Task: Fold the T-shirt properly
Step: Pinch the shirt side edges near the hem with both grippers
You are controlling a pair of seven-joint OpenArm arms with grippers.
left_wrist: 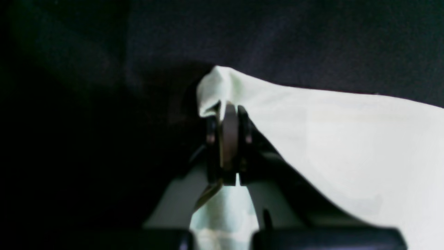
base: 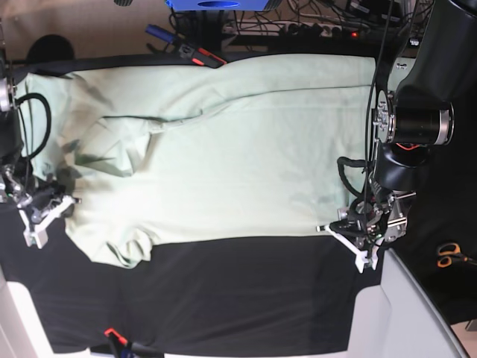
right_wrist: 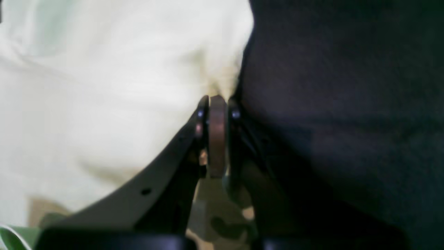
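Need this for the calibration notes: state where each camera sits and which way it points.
Left wrist: on the left arm, looking along the left gripper, shut on the T-shirt.
Right wrist: on the right arm, looking along the right gripper, shut on the shirt's edge.
Base: overhead, looking down on the black table cover; both arms show.
Shared: all see the T-shirt.

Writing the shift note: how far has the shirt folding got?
Done: the T-shirt lies spread flat on the dark table. In hand: the left gripper is shut on a corner of it, and the right gripper pinches the other end of the same edge. Left: every fold, as none shows yet.
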